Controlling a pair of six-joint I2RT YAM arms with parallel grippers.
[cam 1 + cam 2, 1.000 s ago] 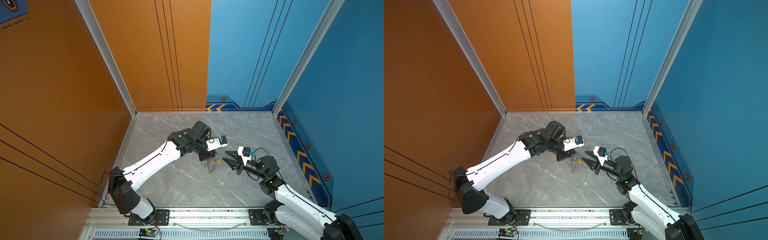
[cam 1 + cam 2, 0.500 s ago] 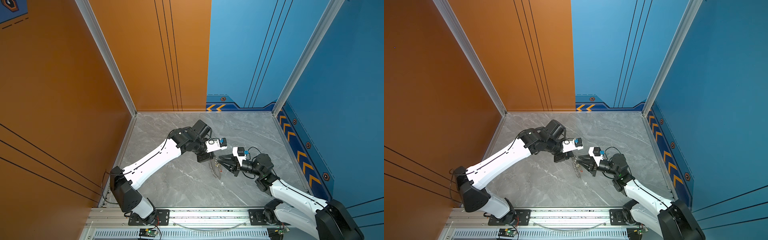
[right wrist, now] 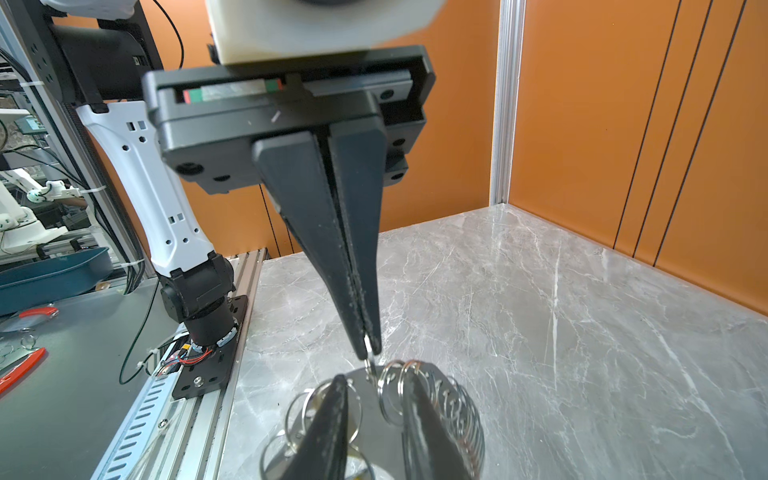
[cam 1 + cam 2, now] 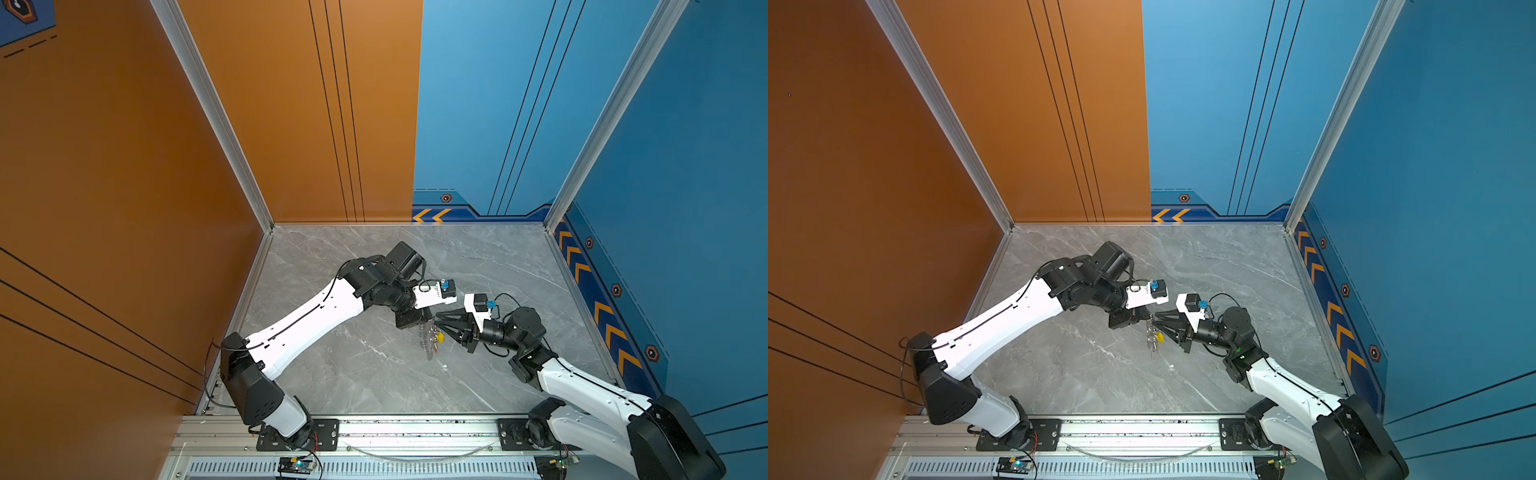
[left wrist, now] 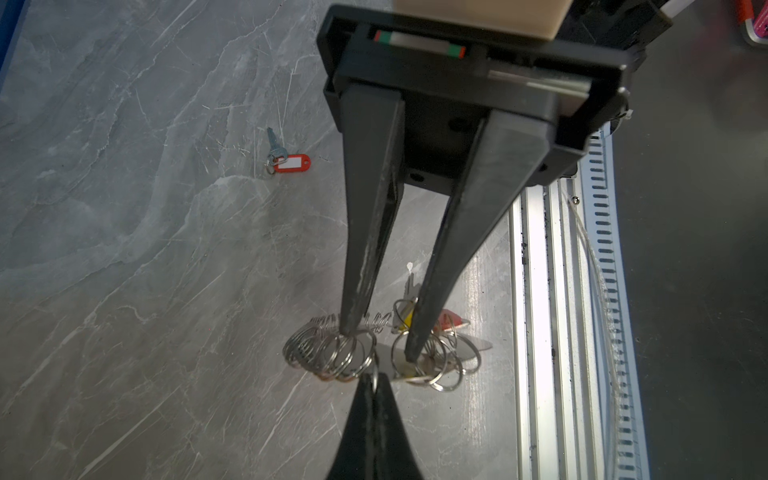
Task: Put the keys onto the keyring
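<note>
Left gripper (image 3: 368, 351) is clamping one ring of the keyring bunch (image 5: 328, 353), probably steadying it for the right gripper (image 5: 380, 343), whose jaws are standing apart, tips poking among the rings beside the tagged keys (image 5: 455, 322). Both arms are reaching in high, nose to nose over the table (image 5: 124, 311); one loose key (image 5: 289, 161) is lying well apart.

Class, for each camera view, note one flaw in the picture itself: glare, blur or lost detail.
Left wrist view: the aluminium rail glares white. Right wrist view: the right gripper, close to the lens, is soft and out of focus. Both top views: evenly lit, but the keys are too small to make out.
</note>
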